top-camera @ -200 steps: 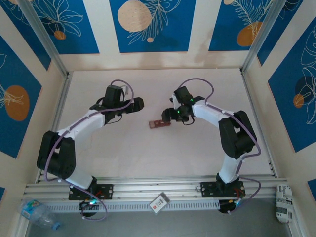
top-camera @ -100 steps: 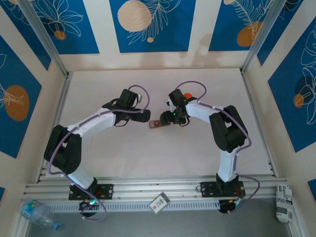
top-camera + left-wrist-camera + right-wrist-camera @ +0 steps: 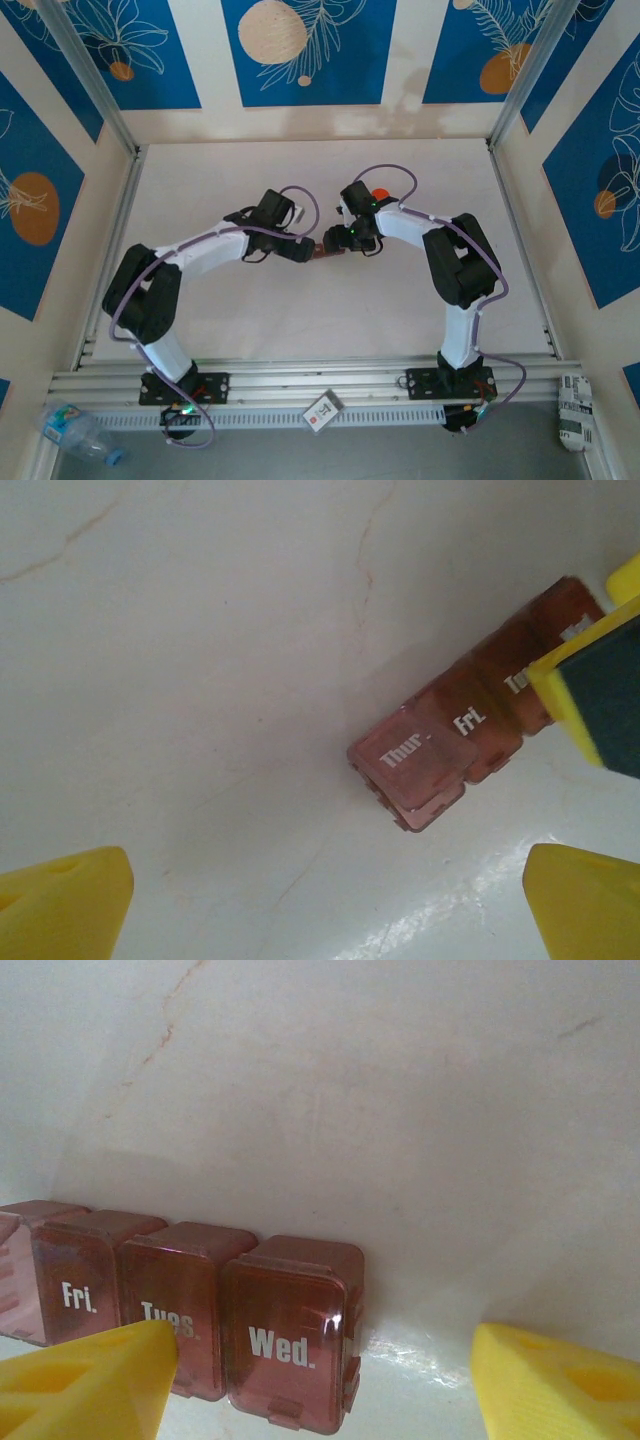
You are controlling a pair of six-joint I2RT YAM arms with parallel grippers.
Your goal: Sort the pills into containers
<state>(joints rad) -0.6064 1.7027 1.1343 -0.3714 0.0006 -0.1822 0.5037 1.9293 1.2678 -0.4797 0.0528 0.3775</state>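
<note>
The containers (image 3: 322,250) are a short reddish-brown strip lying on the white table between the two arms. In the left wrist view the containers (image 3: 470,735) show shut lids marked Thur, Fri and Tues. My left gripper (image 3: 325,915) is open just short of the Thur end, its yellow fingertips (image 3: 60,900) wide apart. The right gripper's finger (image 3: 600,685) overlaps the strip's far end. In the right wrist view the containers (image 3: 200,1305) show Fri, Tues and Wed. My right gripper (image 3: 320,1385) is open, with the Wed box between its fingers (image 3: 560,1380). No pills are visible.
A small orange bottle (image 3: 379,193) stands just behind the right arm. Off the table's near edge lie a plastic water bottle (image 3: 75,430), a white card (image 3: 322,410) and a white packet (image 3: 573,410). Aluminium rails run along the table's sides.
My left arm has swung right, bringing its gripper up to the strip's left end. The right gripper stayed at the strip's right end and has come down lower.
</note>
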